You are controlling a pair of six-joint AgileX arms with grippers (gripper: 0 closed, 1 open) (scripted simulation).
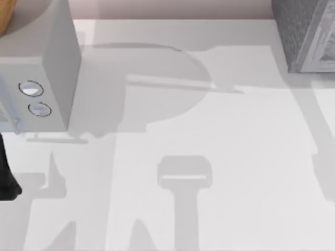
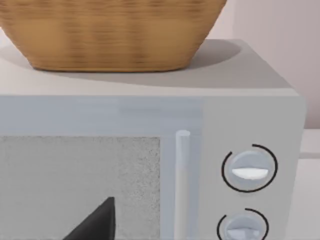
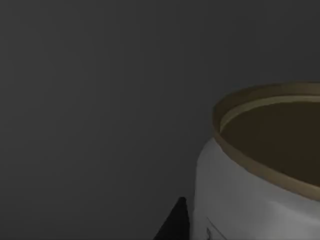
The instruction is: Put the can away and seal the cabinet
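White tabletop (image 1: 220,157), seen from above, marked with grey arm shadows. At its left edge, a pale grey box-shaped microwave oven (image 1: 52,78) with two round dials stacked on its front panel (image 2: 248,171), a vertical bar handle (image 2: 182,185) beside a speckled door window (image 2: 80,185), door shut. On the oven's top, a woven tan wicker basket (image 2: 110,32). At the table's far right corner, a grey speckled cabinet (image 1: 303,34), partly cut by the frame edge. Left arm: a black part (image 1: 6,175) at the left edge below the oven; a dark fingertip (image 2: 97,222) of the left gripper lies before the oven door; grip state cannot be told. Right gripper: one dark fingertip (image 3: 175,222) beside the can; grip state cannot be told. Small upright can, white body with dull gold rimmed top (image 3: 260,170), standing close before the right wrist camera against a dark grey surround; its place relative to the cabinet cannot be told.
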